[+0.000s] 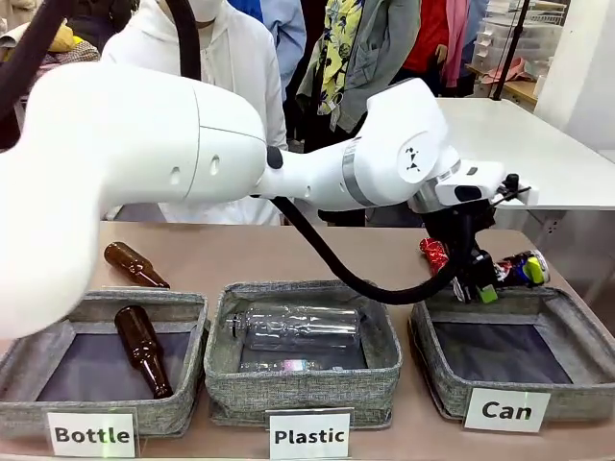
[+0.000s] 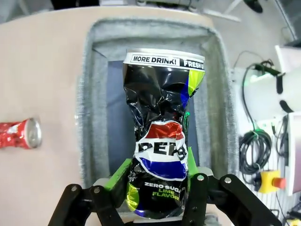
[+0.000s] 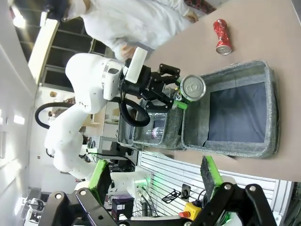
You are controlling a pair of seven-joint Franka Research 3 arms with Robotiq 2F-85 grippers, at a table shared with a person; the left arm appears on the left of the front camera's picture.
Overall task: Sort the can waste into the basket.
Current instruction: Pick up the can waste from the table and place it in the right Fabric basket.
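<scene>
My left gripper (image 1: pixel 478 280) is shut on the black can (image 1: pixel 522 268), a dented one with blue-yellow print, and holds it lying sideways just above the far rim of the grey basket (image 1: pixel 444 392) labelled "Can". In the left wrist view the green pads pinch the black can (image 2: pixel 162 141) near its lower end, with the basket (image 2: pixel 89 94) and its dark lining underneath. The crushed red can (image 1: pixel 434 253) lies on the table just beyond the basket's far left corner. My right gripper (image 3: pixel 155 181) is open, holds nothing, and looks from outside at the basket (image 3: pixel 270 108).
The "Plastic" basket (image 1: pixel 223 370) holds clear bottles; the "Bottle" basket (image 1: pixel 19 375) holds a brown bottle. Another brown bottle (image 1: pixel 135 266) lies on the table behind it. A black cable (image 1: pixel 336 274) sags from my left arm. A person in white stands at the far side.
</scene>
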